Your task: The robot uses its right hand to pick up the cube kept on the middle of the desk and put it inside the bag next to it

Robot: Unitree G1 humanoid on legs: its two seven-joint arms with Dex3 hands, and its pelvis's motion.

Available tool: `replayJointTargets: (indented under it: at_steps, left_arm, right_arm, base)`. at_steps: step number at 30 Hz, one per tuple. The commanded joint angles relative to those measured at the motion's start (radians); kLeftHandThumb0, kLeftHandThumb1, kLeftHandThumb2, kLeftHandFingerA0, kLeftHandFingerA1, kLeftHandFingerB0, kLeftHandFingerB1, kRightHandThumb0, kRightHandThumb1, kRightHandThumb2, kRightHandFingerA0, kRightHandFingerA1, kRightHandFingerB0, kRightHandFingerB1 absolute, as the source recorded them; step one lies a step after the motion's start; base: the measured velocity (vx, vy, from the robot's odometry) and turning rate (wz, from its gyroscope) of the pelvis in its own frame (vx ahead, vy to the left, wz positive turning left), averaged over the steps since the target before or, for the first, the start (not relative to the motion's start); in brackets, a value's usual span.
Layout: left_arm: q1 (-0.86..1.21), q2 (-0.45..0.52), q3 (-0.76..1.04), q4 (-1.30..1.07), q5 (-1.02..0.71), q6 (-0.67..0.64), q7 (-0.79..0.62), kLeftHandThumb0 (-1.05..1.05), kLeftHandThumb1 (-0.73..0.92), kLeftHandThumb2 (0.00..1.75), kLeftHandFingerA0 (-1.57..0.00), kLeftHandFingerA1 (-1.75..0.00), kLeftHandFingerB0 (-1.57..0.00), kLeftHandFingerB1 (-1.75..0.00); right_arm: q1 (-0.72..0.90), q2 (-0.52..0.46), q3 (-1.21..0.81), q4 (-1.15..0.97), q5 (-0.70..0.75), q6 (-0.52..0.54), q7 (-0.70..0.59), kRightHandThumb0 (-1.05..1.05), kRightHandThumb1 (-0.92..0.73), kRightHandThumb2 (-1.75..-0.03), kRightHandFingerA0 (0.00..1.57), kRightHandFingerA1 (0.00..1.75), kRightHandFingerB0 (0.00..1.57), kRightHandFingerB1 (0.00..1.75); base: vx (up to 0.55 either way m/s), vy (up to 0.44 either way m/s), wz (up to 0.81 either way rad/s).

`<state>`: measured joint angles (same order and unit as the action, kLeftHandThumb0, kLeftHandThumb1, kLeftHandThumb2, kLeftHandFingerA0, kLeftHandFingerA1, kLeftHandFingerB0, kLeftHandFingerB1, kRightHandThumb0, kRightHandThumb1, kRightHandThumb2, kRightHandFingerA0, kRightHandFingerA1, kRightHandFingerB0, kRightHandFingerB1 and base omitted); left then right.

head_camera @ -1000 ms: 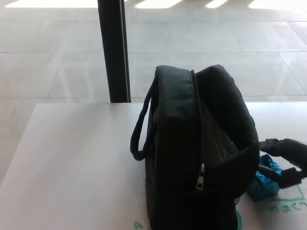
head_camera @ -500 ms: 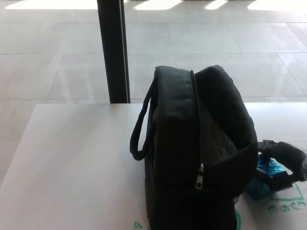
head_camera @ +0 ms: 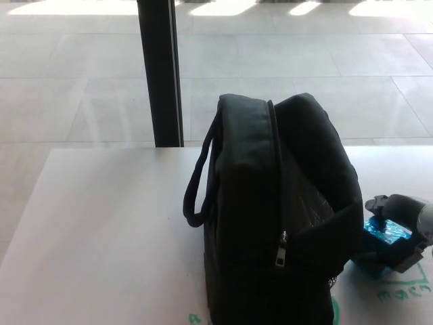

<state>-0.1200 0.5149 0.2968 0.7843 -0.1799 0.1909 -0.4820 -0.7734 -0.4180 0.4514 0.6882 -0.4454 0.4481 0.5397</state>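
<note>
- The cube (head_camera: 380, 238), shiny blue, sits on the white worktop (head_camera: 108, 230) at lower right of the frame, just beside the black bag (head_camera: 277, 217).
- The right hand (head_camera: 400, 229) is wrapped around the cube from the right, fingers on both sides; whether they grip firmly I cannot tell.
- The bag's opening lies up and left of the cube.
- The left hand is out of view.

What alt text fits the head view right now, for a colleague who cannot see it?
The robot's right hand closes around a shiny blue cube on the white desk, just right of an upright black bag whose top gapes open. A dark pillar stands behind.
</note>
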Motion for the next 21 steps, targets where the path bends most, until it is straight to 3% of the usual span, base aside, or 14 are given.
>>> replayJointTargets:
  at_steps: [1,2,5,6,7,8,9,11,13,15,16,19,20,21]
  left_arm:
    - [-0.017,0.019,0.008,0.017,0.001,-0.006,0.018,-0.8,0.49,0.86,-0.33,-0.61,-0.3,-0.53]
    - [-0.016,0.025,-0.001,0.011,0.007,0.003,0.01,-0.79,0.67,0.63,-0.33,-0.57,-0.3,-0.45]
    - [-0.012,0.032,-0.016,0.007,0.017,-0.006,0.002,-0.81,0.68,0.61,-0.33,-0.56,-0.31,-0.44]
    - [-0.015,0.03,-0.009,0.01,0.008,0.004,0.006,-0.83,0.51,0.98,-0.31,-0.61,-0.2,-0.5]
    - [-0.017,0.029,-0.007,0.015,0.008,0.002,0.009,-0.82,0.65,0.63,-0.33,-0.56,-0.32,-0.45]
    - [-0.018,0.029,-0.009,0.019,0.01,-0.004,0.011,-0.82,0.65,0.63,-0.33,-0.56,-0.32,-0.45]
    - [-0.017,0.034,-0.01,0.014,0.01,0.01,0.007,-0.86,0.52,0.98,-0.31,-0.6,-0.23,-0.5]
    - [-0.014,0.037,-0.021,0.016,0.023,-0.007,0.006,-0.86,0.52,0.99,-0.32,-0.6,-0.23,-0.5]
    - [-0.016,0.023,-0.002,0.008,0.006,0.016,0.032,-0.76,0.46,0.95,-0.36,-0.63,-0.28,-0.53]
    - [-0.01,0.026,-0.01,0.002,0.015,0.003,0.026,-0.75,0.47,0.96,-0.36,-0.63,-0.27,-0.53]
    - [-0.01,0.028,-0.014,0.011,0.012,0.0,0.005,-0.79,0.66,0.62,-0.34,-0.56,-0.33,-0.46]
    - [-0.01,0.023,-0.003,0.01,0.003,0.008,0.016,-0.77,0.64,0.6,-0.34,-0.56,-0.34,-0.46]
    - [-0.01,0.024,-0.004,0.006,0.003,0.014,0.016,-0.73,0.47,0.95,-0.35,-0.63,-0.24,-0.52]
    - [-0.009,0.025,-0.003,0.005,0.003,0.015,0.015,-0.73,0.47,0.95,-0.35,-0.63,-0.24,-0.52]
  right_arm:
    - [0.022,0.005,0.061,0.046,-0.018,0.027,0.124,-0.7,-0.46,-0.72,0.07,0.51,0.0,0.0]
    - [0.019,0.011,0.073,0.055,-0.024,0.034,0.125,-0.64,-0.36,-0.66,0.05,0.52,0.0,0.0]
    - [0.036,0.017,0.104,0.035,-0.062,0.025,0.068,-0.53,-0.35,-0.67,0.26,0.64,0.0,0.09]
    - [0.044,0.022,0.121,0.023,-0.088,0.035,0.031,-0.49,-0.37,-0.67,0.33,0.65,0.0,0.05]
    - [0.054,0.022,0.129,0.012,-0.102,0.029,0.004,-0.37,-0.38,-0.73,0.45,0.7,0.0,0.19]
    - [0.062,0.021,0.133,0.004,-0.108,0.016,-0.014,-0.37,-0.38,-0.73,0.45,0.7,0.0,0.19]
    - [0.097,0.03,0.137,-0.03,-0.132,0.019,-0.091,-0.25,-0.54,-0.59,0.77,0.86,0.03,0.23]
    - [0.134,0.019,0.135,-0.07,-0.15,-0.009,-0.152,-0.27,-0.6,-0.62,0.77,1.04,0.09,0.25]
    - [0.185,0.006,0.131,-0.09,-0.171,-0.108,-0.274,-0.26,-0.79,-0.62,0.49,1.47,0.24,0.33]
    - [0.201,-0.005,0.13,-0.094,-0.177,-0.164,-0.317,-0.29,-0.77,-0.64,0.53,1.42,0.37,0.38]
    - [0.214,-0.009,0.141,-0.102,-0.197,-0.168,-0.343,-0.32,-0.7,-0.63,0.59,1.45,0.7,0.54]
    - [0.215,-0.014,0.156,-0.095,-0.217,-0.179,-0.342,-0.31,-0.69,-0.63,0.64,1.47,0.72,0.56]
    - [0.209,-0.016,0.167,-0.091,-0.227,-0.168,-0.326,-0.31,-0.72,-0.64,0.67,1.41,0.64,0.5]
    - [0.209,-0.014,0.169,-0.087,-0.229,-0.17,-0.328,-0.31,-0.72,-0.64,0.67,1.41,0.64,0.5]
  base:
    - [0.0,0.0,0.0]
    - [0.0,0.0,0.0]
    - [0.0,0.0,0.0]
    - [0.0,0.0,0.0]
    - [0.0,0.0,0.0]
    - [0.0,0.0,0.0]
    - [0.0,0.0,0.0]
    - [0.0,0.0,0.0]
    - [0.0,0.0,0.0]
    - [0.0,0.0,0.0]
    - [0.0,0.0,0.0]
    - [0.0,0.0,0.0]
    - [0.0,0.0,0.0]
    - [0.0,0.0,0.0]
